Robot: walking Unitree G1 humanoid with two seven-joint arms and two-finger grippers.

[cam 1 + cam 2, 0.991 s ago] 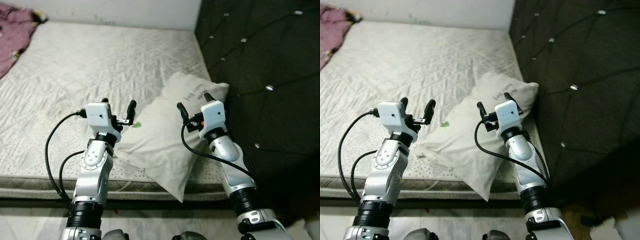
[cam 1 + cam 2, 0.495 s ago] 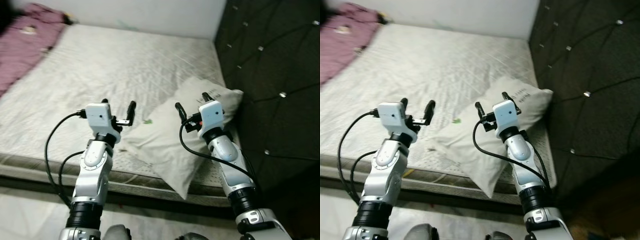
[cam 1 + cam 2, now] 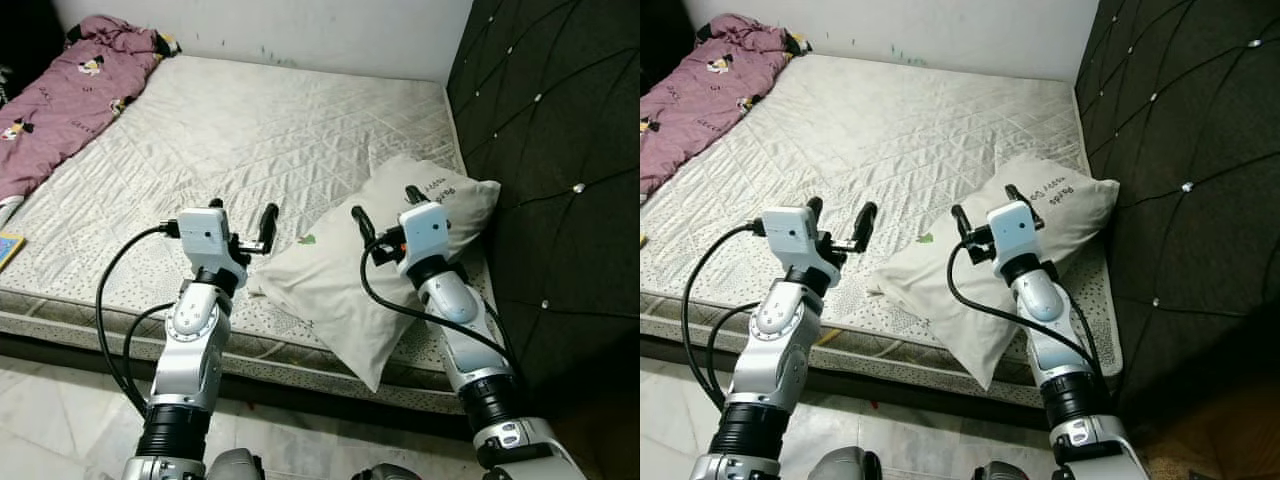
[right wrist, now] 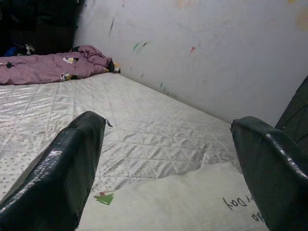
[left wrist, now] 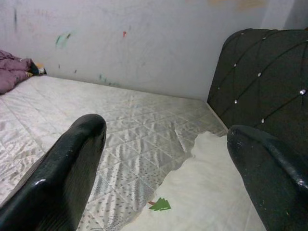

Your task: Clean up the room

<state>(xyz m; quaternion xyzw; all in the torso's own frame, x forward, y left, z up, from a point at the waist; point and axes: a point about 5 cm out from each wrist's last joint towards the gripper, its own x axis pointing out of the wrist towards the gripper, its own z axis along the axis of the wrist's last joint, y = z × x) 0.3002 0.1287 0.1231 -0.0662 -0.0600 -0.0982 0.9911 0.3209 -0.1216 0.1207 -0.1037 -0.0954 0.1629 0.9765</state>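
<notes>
a white pillow [image 3: 375, 265] lies at the centre-right of the head view, on the near right part of a bare quilted mattress [image 3: 230, 140], its far end up against the dark tufted headboard [image 3: 545, 150] and its near corner hanging over the mattress edge. it carries a small green tree mark [image 3: 307, 239] near its left side and some dark lettering [image 3: 440, 190] at the far end.

the left gripper [image 3: 243, 218] is held up over the near edge of the mattress, just left of the pillow — fingers spread wide, nothing between them. the right gripper [image 3: 387, 205] is raised over the middle of the pillow, also spread wide and empty; whether it touches the fabric cannot be told. in the left wrist view the two black fingers [image 5: 62, 178] frame the mattress and the pillow's green mark, and the right wrist view shows much the same past its own fingers [image 4: 57, 168].

further out, a crumpled pink blanket [image 3: 75, 95] with small cartoon prints lies along the upper left of the frame, on the far left side of the mattress. a white wall [image 3: 300, 30] with a few coloured marks runs behind the bed — and pale tiled floor [image 3: 50, 420] shows at the lower left.
</notes>
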